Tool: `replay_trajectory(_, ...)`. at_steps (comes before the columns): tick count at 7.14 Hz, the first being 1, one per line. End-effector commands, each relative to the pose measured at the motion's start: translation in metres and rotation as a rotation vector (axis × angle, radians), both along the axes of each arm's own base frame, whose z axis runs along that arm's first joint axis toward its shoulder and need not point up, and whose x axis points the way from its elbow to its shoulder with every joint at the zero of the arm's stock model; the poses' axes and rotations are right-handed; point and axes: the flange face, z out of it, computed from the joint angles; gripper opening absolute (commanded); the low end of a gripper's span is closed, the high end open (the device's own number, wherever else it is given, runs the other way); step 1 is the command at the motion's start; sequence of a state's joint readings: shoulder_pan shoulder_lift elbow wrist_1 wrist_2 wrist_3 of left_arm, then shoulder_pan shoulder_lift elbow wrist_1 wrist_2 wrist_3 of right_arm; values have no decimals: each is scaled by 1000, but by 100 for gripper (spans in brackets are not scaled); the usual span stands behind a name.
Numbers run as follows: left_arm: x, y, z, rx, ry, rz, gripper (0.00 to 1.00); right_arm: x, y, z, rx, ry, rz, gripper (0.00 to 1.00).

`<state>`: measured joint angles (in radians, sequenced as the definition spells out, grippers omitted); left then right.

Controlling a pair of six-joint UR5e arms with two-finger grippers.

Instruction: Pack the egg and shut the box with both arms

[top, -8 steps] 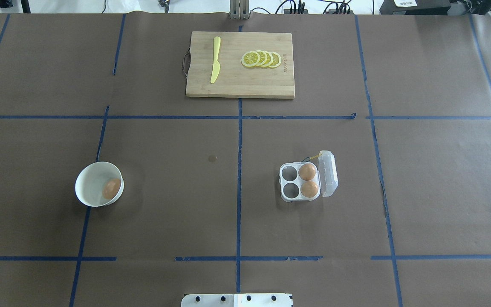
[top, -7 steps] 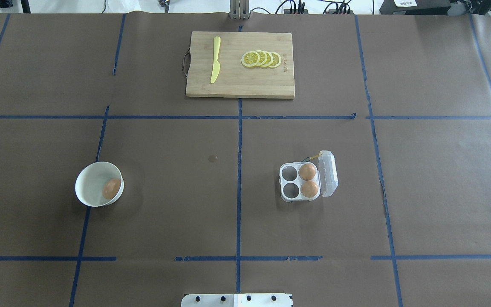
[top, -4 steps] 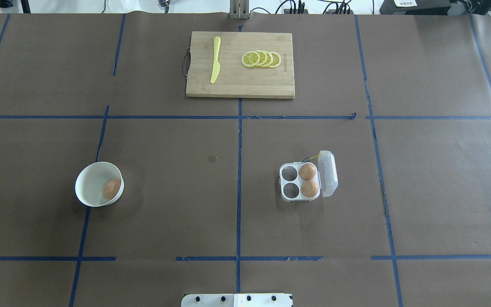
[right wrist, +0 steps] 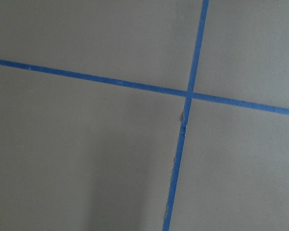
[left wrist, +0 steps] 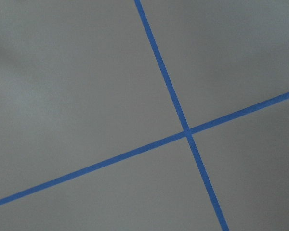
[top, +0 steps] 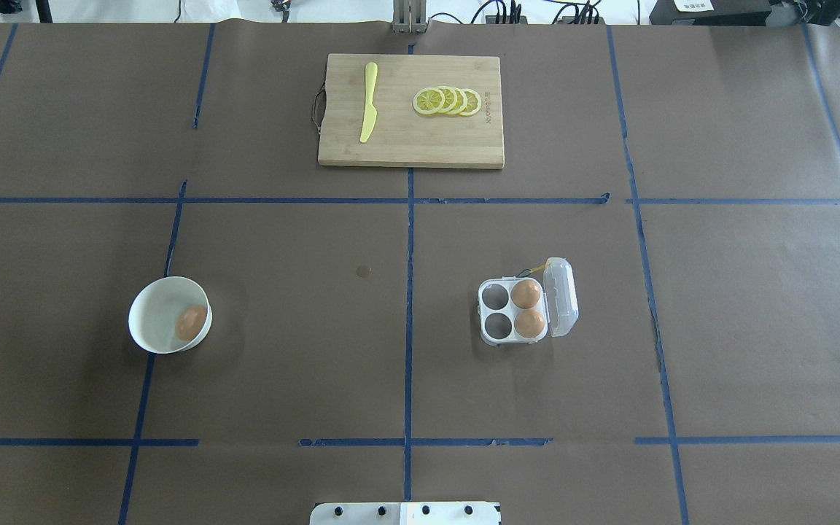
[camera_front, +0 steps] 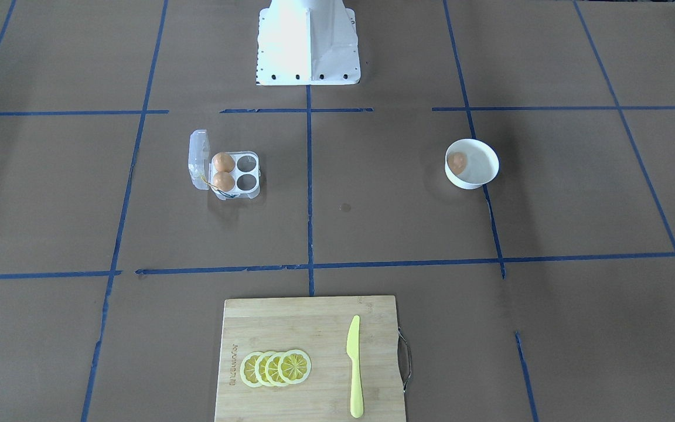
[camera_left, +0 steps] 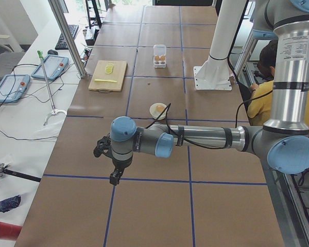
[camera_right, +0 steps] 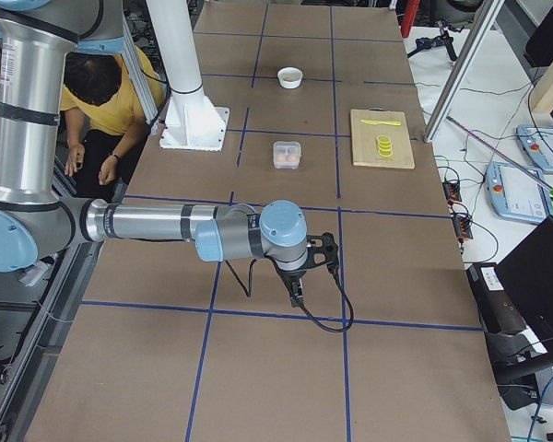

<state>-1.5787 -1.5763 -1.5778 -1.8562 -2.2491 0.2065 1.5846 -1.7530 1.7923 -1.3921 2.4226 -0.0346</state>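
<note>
One tan egg [top: 191,321] lies in a round white bowl [top: 150,321] on the table's left; it also shows in the front-facing view [camera_front: 458,160]. The clear box [top: 494,312] stands right of centre with its lid [top: 562,297] open to the right. Two eggs [top: 526,293] fill its right cups and the two left cups are empty. The left gripper [camera_left: 115,177] hangs high over the table's left end, far from the bowl. The right gripper [camera_right: 295,296] hangs high over the right end, far from the box. I cannot tell whether either is open. Both wrist views show only brown paper and blue tape.
A wooden cutting board [top: 405,146] with a yellow knife [top: 369,102] and lemon slices [top: 448,100] lies at the far centre. The white pedestal base [top: 405,512] is at the near edge. A person in yellow [camera_right: 101,87] sits behind the robot.
</note>
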Motion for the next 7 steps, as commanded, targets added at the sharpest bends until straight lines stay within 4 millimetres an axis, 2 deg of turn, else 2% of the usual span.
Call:
replay_trajectory(1,0,0,1,113,2,2,100,-2,-11,-10,19,-6,25,100)
replay_trajectory(2,0,-1,-9,148,0,3,100,-2,-11,-10,20,-5,24,100)
replay_trajectory(4,-1,-5,-27,345,-10,-3,100,-3,-11,-15,27,-12,26,100)
replay_trajectory(5,-1,-11,-48,455,-10,-4,100,-3,-10,-15,25,-15,25,100)
replay_trajectory(6,2,-17,-61,488,0,4,100,-3,-11,-16,27,-15,25,100)
replay_trajectory(7,6,-15,-70,502,43,31,100,-4,-11,-15,27,-13,23,100)
